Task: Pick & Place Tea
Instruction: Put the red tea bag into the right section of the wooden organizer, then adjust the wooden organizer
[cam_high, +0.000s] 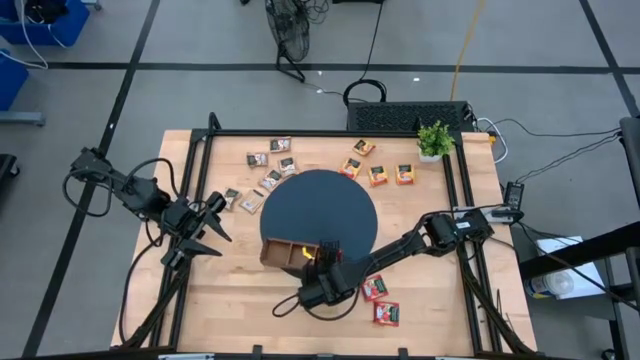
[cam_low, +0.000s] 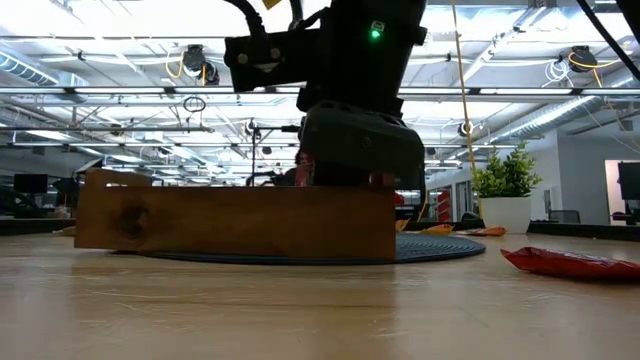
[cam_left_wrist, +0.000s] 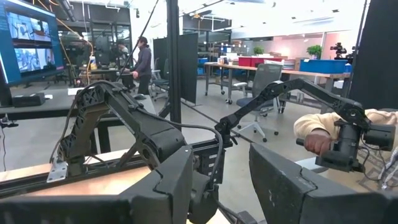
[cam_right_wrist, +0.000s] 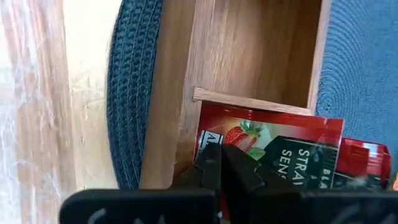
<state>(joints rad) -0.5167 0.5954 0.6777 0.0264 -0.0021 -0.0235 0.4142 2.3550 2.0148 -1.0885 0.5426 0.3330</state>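
A wooden tray (cam_high: 278, 250) stands on the near edge of a round dark mat (cam_high: 320, 205). My right gripper (cam_high: 318, 262) hangs over the tray, shut on a red tea sachet (cam_right_wrist: 273, 146). A second red sachet (cam_right_wrist: 367, 158) shows just behind it. Loose tea lies flat on the table: dark brown and white sachets (cam_high: 270, 165) at the far left, orange ones (cam_high: 378, 172) at the far right, red ones (cam_high: 380, 300) near the front. My left gripper (cam_high: 205, 228) waits open above the table's left side. My right gripper pinches the red sachet between its two fingers at one edge (cam_right_wrist: 214, 142), near a corner. The fingers slant down from the table's near right. The sachet is tilted over the tray, its opposite edge above a wooden divider (cam_right_wrist: 249, 101). I cannot tell whether it rests on the tray.
A small potted plant (cam_high: 434, 140) stands at the far right corner. Black frame rails (cam_high: 200, 180) run along the table's left, right and far sides. A red sachet (cam_low: 570, 262) lies on the bare wood to the right of the tray.
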